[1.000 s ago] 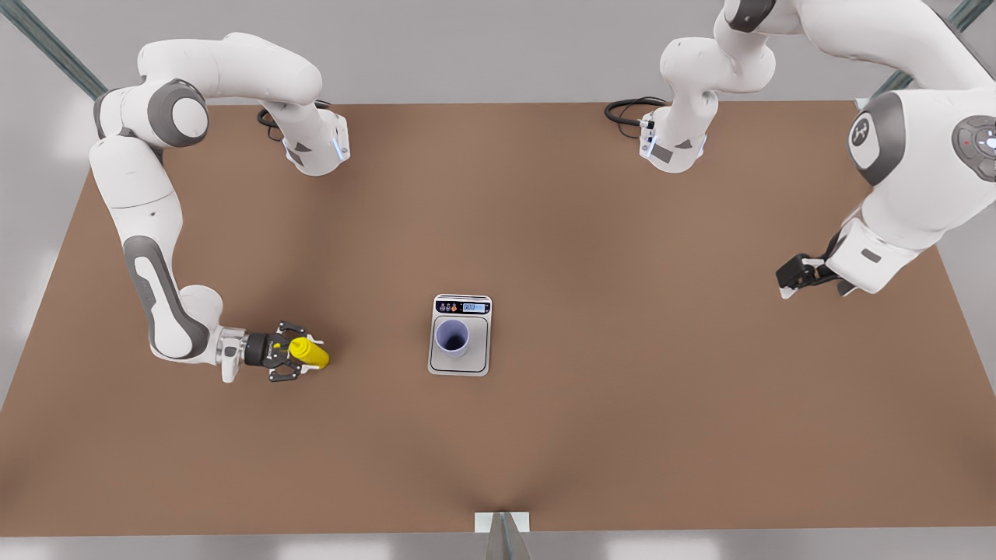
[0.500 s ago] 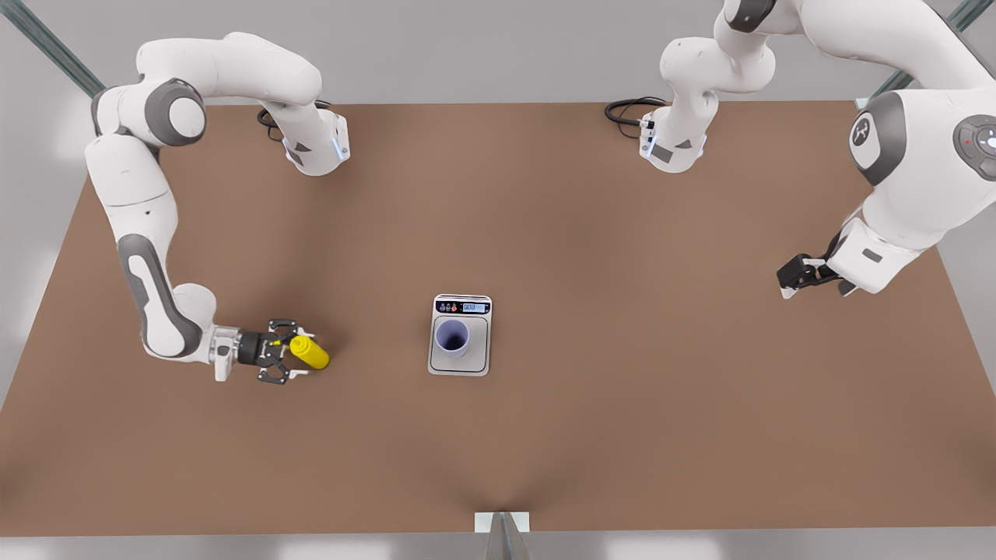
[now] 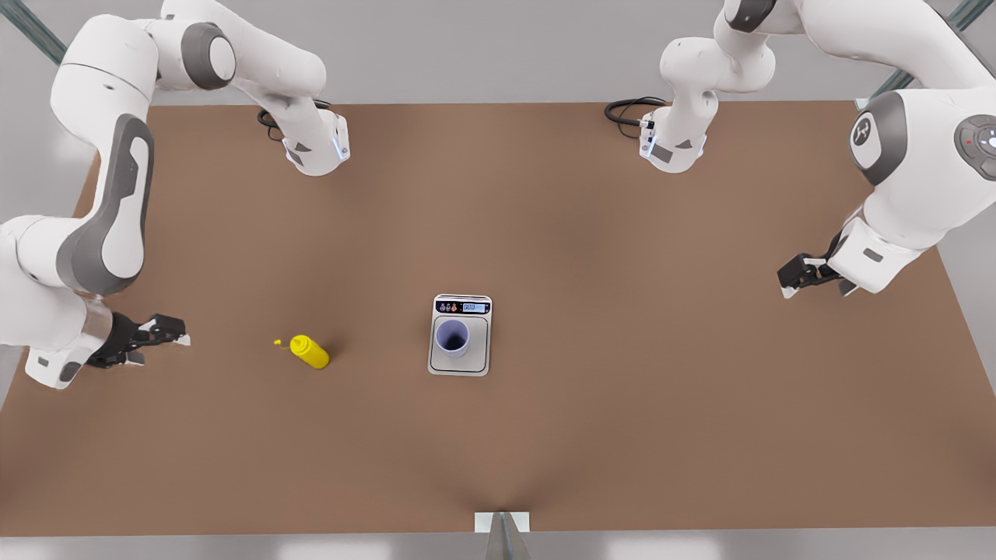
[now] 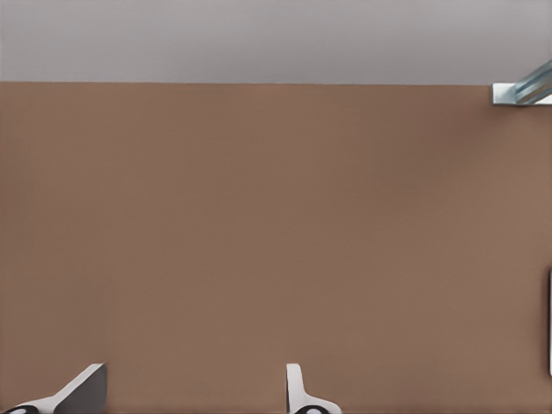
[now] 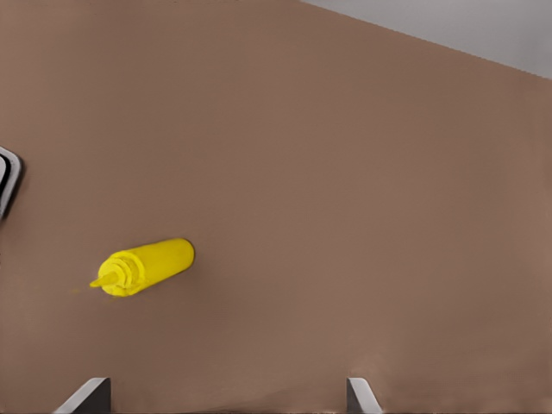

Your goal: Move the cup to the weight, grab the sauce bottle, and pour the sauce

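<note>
Bench [image 3: 622, 435]: brown and flat, it carries all things; a grey wall is behind it.
Right gripper [image 3: 177, 333]: at the front view's left edge, high over the bench, pointing toward the sauce bottle but well apart from it. Its jaws are spread wide and hold nothing (the right wrist view [image 5: 222, 397] shows both tips far from each other).
Sauce bottle [image 3: 310, 351]: yellow, standing upright on the bench, between the right gripper and the weight, touching neither. Its nozzle points up. In the right wrist view [image 5: 147, 266] it stands free on the bare surface.
Cup [image 3: 452, 336]: lavender-blue, upright, standing on the plate of the weight, its dark inside open upward.
Weight [image 3: 459, 368]: silver-grey scale near the middle of the bench, its dark display strip on the far side.
Left gripper [image 3: 787, 281]: at the front view's right, above the bench, well apart from the weight; this arm waits. Its jaws are apart and empty (left wrist view [image 4: 190, 392]).
</note>
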Motion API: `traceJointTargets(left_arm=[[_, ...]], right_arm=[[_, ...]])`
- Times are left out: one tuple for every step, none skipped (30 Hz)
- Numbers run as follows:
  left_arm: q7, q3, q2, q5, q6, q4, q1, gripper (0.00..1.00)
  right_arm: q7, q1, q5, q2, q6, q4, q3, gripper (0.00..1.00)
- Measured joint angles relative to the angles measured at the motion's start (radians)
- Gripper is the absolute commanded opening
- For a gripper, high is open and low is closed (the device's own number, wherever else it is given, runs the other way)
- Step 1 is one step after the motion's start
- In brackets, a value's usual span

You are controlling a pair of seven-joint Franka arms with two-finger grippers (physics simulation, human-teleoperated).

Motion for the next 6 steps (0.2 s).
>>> traceJointTargets(left_arm=[[0.001,0.000,-0.002,0.000,0.000,0.001,0.000,1.00],[-0.003,0.002,-0.008,0.000,-0.022,0.004,0.001,1.00],[-0.002,0.003,-0.004,0.000,-0.025,0.002,0.004,1.00],[-0.003,0.002,-0.006,0.000,-0.028,0.002,0.003,1.00],[-0.003,-0.002,-0.008,-0.001,-0.029,0.002,0.000,1.00],[-0.003,-0.005,-0.008,-0.001,-0.028,0.002,-0.002,1.00]], right_arm=[[0.103,0.065,0.000,-0.045,0.000,-0.037,-0.041,1.00],[0.175,0.104,0.000,-0.102,0.001,-0.076,-0.052,1.00],[0.233,0.130,-0.001,-0.152,0.000,-0.112,-0.060,1.00],[0.243,0.147,-0.002,-0.166,0.000,-0.121,-0.073,1.00],[0.244,0.180,-0.002,-0.177,-0.001,-0.130,-0.112,1.00],[0.244,0.193,-0.002,-0.179,0.000,-0.133,-0.117,1.00]])
